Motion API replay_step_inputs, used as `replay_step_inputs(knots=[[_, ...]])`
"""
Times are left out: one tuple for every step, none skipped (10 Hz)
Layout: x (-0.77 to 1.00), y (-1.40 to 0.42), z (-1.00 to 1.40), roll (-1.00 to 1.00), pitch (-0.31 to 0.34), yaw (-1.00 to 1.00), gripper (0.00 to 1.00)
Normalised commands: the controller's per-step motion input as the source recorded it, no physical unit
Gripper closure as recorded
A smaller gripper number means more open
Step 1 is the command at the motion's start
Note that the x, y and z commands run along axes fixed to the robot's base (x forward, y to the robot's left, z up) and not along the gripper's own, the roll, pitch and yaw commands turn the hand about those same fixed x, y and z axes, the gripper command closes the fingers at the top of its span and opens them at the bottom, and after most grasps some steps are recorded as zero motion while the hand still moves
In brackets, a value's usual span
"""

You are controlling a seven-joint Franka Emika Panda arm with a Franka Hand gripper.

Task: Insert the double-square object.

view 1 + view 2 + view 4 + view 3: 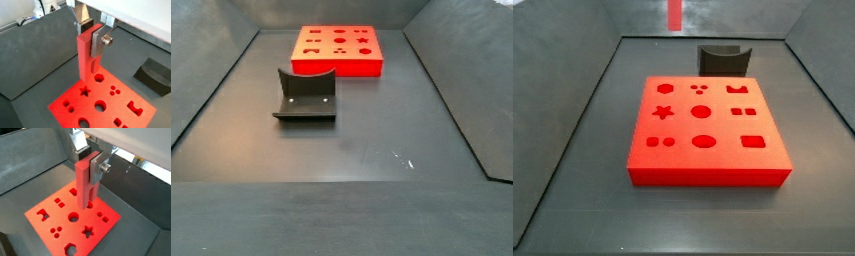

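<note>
Dark grey flooring walled by grey panels carries the red block with shaped holes and, apart from it, the dark curved stand. The gripper is raised above the block, its silver fingers pinched on the upper end of the double-square object. The peg's long axis is held upright, hanging straight below the gripper, its lower end poised over the holes, clear of the block in a side view

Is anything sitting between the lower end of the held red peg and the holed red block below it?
Nothing: in both wrist views the gripper holds the double-square object above the red block, with only open air beneath its tip.
</note>
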Motion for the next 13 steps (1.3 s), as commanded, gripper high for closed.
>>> replay_step_inputs(knots=[[0.26,0.0,-0.46,0.0,-0.083,0.0,1.0],[0.27,0.0,-0.72,0.0,-0.164,0.0,1.0],[0.23,0.0,-0.79,0.0,-0.213,-0.05,1.0],[0.15,0.0,-0.56,-0.09,-0.347,0.0,1.0],[0.13,0.0,-0.48,-0.1,-0.39,0.0,1.0],[0.23,0.0,-0.41,-0.1,-0.421,0.0,1.0],[0.59,-0.01,-0.47,-0.1,-0.381,0.0,1.0],[0.77,-0.05,-0.38,-0.03,-0.31,0.0,1.0],[1.0,-0.13,-0.11,0.18,0.0,0.0,1.0],[0.73,-0.06,-0.18,0.45,0.236,-0.01,1.0],[0.55,-0.09,-0.1,0.45,0.319,-0.05,1.0],[0.37,0.0,-0.13,0.45,0.26,-0.25,1.0],[0.3,0.0,-0.12,0.44,0.244,-0.31,1.0]])
